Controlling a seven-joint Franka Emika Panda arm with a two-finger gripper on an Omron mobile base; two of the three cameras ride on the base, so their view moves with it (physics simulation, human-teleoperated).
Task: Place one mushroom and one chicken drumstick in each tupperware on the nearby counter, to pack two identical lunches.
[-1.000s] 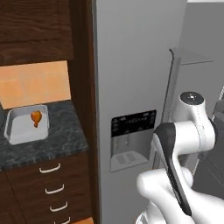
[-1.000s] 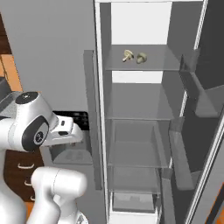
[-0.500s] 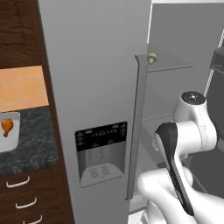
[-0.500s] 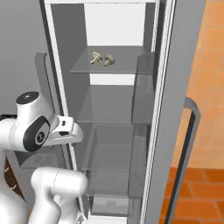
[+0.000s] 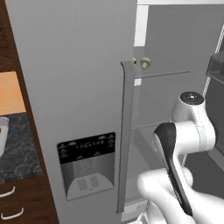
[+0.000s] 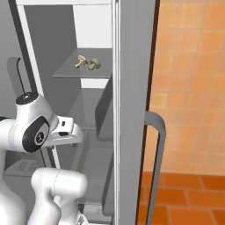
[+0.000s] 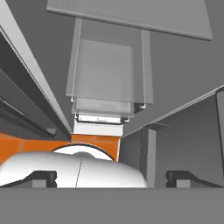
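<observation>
Two mushrooms (image 6: 88, 63) lie side by side on an upper shelf of the open fridge; in the left base view one mushroom (image 5: 145, 62) peeks out past the door handle. A sliver of the white tupperware (image 5: 2, 139) sits on the dark speckled counter (image 5: 17, 153) at the far left edge. The chicken drumstick is almost out of view. My gripper (image 7: 112, 177) hangs low in front of the fridge, well below the mushroom shelf. It points down at the lower shelves and is open with nothing between its fingertips (image 7: 41, 177).
The closed left fridge door (image 5: 78, 87), with its long handle (image 5: 124, 135) and dispenser panel (image 5: 87, 164), stands between the counter and the open compartment. The open right door (image 6: 134, 110) and its handle (image 6: 156, 167) stand against an orange tiled wall (image 6: 193, 88). Glass shelves (image 7: 105, 78) lie below the hand.
The base has moved right, so the whole picture shifted. The counter and tupperware slid to the left edge and the orange wall came into the right view. The arm kept its pose.
</observation>
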